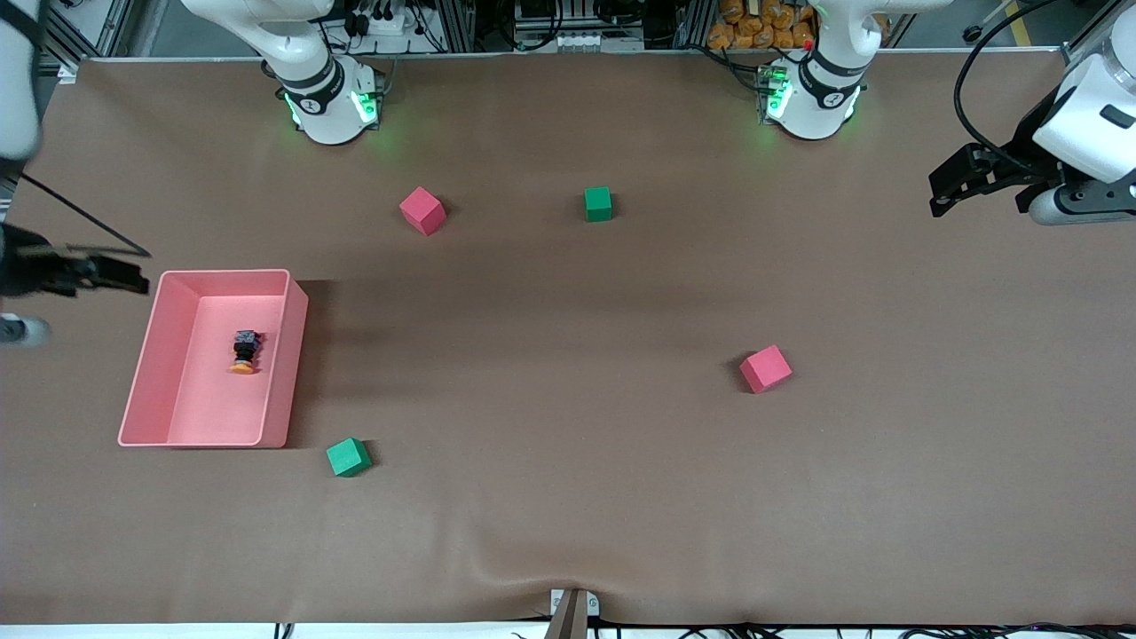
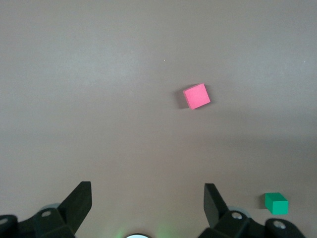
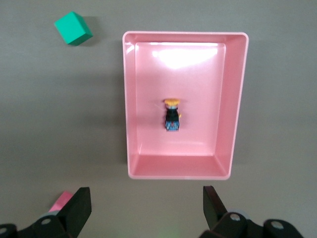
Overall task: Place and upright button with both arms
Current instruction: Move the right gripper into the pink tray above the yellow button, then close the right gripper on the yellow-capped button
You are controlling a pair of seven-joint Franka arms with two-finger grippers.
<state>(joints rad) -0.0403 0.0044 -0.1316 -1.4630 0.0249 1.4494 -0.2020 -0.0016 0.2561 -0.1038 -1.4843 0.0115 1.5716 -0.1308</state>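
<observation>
The button (image 1: 245,352) lies on its side in a pink tray (image 1: 282,382) at the right arm's end of the table, its orange cap toward the front camera. The right wrist view shows the button (image 3: 172,115) alone inside the tray (image 3: 178,172). My right gripper (image 1: 131,272) hangs open and empty in the air just off the tray's outer side. In its own view the right gripper (image 3: 147,198) has only table between its fingers. My left gripper (image 1: 937,193) hangs open and empty over the left arm's end of the table, and the left gripper (image 2: 147,197) frames bare table.
Foam cubes lie on the brown table: a pink cube (image 1: 422,210) and a green cube (image 1: 598,203) near the bases, another pink cube (image 1: 765,368) toward the left arm's end, and another green cube (image 1: 348,457) beside the tray's near corner.
</observation>
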